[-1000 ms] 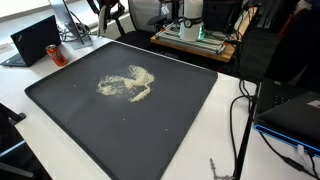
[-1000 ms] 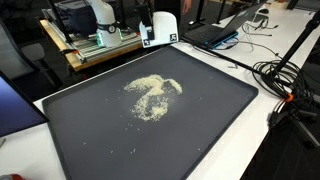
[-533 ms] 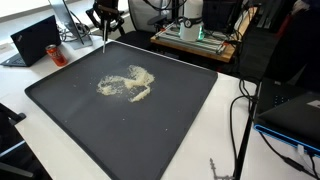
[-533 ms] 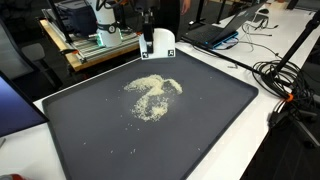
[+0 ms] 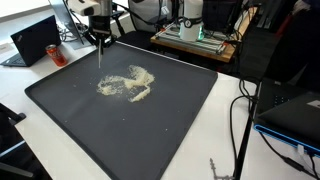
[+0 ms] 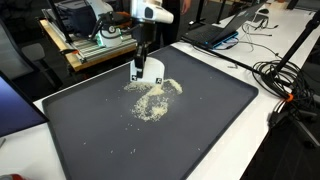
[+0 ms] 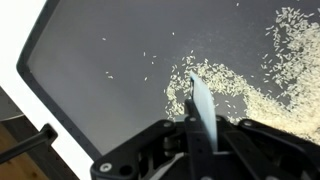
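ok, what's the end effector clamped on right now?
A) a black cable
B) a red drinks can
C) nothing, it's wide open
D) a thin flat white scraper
D: in the wrist view the end effector is shut on the thin flat white scraper, and the blade's tip sits at the edge of the pale scattered rice grains on the black rectangular tray.
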### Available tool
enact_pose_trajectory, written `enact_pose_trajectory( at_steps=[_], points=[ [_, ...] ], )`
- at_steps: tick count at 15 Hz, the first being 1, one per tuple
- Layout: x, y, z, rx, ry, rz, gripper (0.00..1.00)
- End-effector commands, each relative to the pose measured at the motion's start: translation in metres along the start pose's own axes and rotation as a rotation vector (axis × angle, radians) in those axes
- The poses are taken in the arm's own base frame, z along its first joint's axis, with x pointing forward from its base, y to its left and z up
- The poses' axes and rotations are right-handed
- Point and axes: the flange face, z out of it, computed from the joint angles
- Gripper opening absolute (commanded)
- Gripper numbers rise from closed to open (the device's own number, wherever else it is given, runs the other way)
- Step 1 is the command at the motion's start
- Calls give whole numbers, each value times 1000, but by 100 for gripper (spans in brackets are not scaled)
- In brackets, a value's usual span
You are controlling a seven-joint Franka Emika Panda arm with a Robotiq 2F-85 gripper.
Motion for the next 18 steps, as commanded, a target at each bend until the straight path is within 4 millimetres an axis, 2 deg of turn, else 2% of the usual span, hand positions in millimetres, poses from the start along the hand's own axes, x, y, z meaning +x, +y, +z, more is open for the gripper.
enact_pose_trajectory(
  at_steps=[1,6,10,14,15,18],
  points=[
    [1,15,27,18,-82,122,1],
    [-16,19,65,67,-158,350,1],
    [-32,24,87,99,-170,528,1],
    [-35,25,98,119,-149,640,1],
    [-38,20,94,108,-172,584,4],
    [-36,20,96,114,-164,611,1]
  ],
)
